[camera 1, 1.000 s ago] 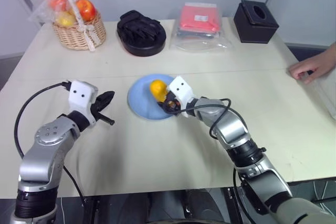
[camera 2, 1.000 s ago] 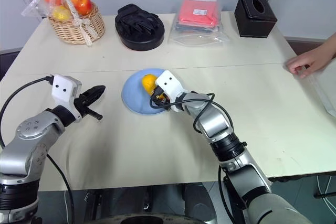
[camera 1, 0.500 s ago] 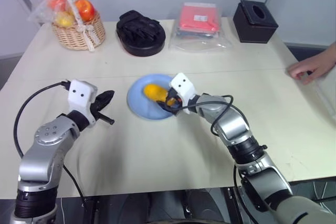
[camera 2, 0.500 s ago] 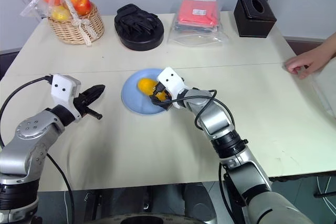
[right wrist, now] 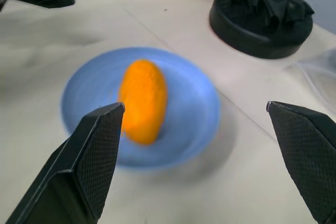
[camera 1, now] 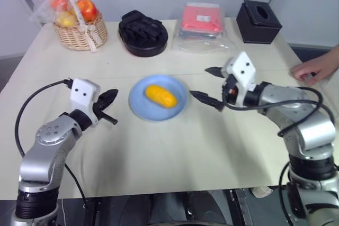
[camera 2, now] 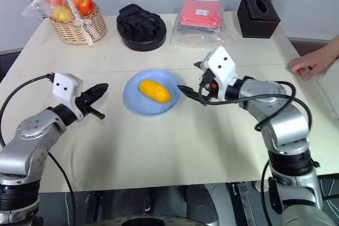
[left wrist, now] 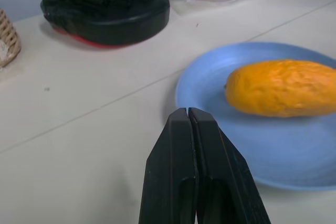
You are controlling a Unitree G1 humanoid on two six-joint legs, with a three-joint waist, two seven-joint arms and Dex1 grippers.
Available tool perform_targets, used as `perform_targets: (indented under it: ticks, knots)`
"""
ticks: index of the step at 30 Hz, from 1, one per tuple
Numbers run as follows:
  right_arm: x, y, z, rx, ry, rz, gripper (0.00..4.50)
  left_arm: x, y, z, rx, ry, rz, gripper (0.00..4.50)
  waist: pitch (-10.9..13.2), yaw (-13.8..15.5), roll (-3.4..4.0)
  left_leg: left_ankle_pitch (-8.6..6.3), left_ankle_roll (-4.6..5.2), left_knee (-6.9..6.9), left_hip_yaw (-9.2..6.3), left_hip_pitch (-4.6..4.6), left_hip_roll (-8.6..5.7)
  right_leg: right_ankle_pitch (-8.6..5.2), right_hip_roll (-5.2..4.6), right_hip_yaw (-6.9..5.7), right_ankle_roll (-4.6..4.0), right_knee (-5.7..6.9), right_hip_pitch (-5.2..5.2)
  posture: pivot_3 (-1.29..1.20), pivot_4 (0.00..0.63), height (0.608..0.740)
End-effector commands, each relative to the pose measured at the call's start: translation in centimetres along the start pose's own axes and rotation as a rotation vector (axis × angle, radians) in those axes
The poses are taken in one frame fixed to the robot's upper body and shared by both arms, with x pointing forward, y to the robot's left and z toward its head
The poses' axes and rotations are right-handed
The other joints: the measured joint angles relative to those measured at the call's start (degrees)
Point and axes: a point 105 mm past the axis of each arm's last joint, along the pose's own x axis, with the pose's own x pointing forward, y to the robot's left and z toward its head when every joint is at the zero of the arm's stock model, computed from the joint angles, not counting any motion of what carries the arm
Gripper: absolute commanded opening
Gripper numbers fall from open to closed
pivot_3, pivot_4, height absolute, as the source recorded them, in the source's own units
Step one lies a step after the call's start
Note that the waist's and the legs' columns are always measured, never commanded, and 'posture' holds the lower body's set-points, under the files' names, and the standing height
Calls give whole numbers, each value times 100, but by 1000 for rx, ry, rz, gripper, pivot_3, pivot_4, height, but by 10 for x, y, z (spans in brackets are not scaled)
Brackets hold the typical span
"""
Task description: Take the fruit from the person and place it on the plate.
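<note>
The yellow-orange fruit lies on the light blue plate in the middle of the table, touched by nothing. My right gripper hangs just right of the plate, fingers spread wide and empty; its wrist view looks between the fingertips at the fruit on the plate. My left gripper is shut and empty, left of the plate, pointing toward it; its closed fingers face the fruit. The person's hand rests on the table's far right edge.
Along the back of the table stand a wicker basket of wrapped round fruits, a round black ridged object, a red packet in clear plastic and a black tissue box.
My right gripper opened, let go of the fruit onto the plate, and drew back to the right and up. The fruit now lies flat. My left arm stayed put.
</note>
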Motion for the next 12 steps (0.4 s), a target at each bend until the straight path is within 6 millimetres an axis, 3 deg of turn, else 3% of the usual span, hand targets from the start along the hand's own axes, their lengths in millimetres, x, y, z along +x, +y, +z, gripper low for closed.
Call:
perform_targets:
  ticks: [1, 12]
  knots:
    - [-12, -3, 4, -29, -15, -39, 4427, -1, -1, 17, 41, -57, -6, 0, 0, -2, 0, 0, 0, 0, 0, 0, 1, 0, 2, 0, 0, 0, 0, 0, 150, 740]
    - [-26, -6, -5, -32, 24, -48, 4427, -4, 0, 22, 48, -66, -15, 0, 0, 14, 0, 0, 0, 1, 1, 1, 1, 0, 2, 0, 0, 0, 2, 0, 150, 740]
